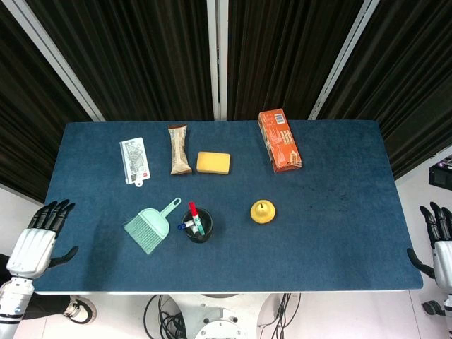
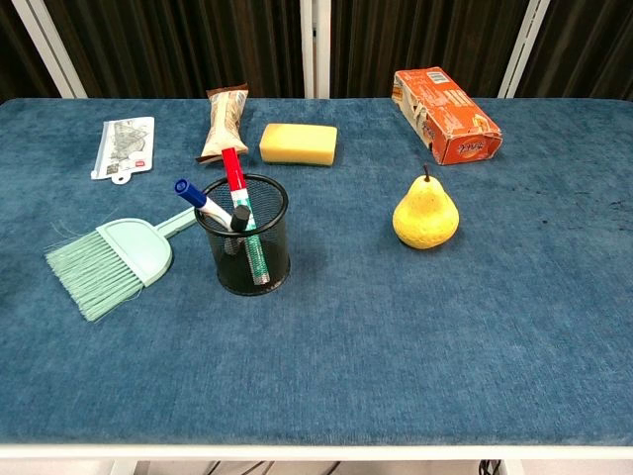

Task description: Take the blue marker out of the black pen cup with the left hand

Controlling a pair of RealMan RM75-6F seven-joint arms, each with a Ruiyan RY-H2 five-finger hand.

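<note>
A black mesh pen cup (image 2: 244, 237) (image 1: 198, 225) stands on the blue table, left of centre. Out of its left side leans the blue-capped marker (image 2: 201, 201) (image 1: 183, 227). A red-capped marker (image 2: 234, 178) and a black-tipped one share the cup. My left hand (image 1: 37, 244) hangs off the table's front left corner in the head view, fingers apart and holding nothing, far from the cup. Beyond the front right corner my right hand (image 1: 440, 241) is also open and empty. The chest view shows neither hand.
A mint hand brush (image 2: 111, 253) lies just left of the cup. A yellow pear (image 2: 425, 213) stands to the right. Along the back lie a white packet (image 2: 125, 145), a snack bar (image 2: 224, 122), a yellow sponge (image 2: 298, 142) and an orange box (image 2: 444, 115).
</note>
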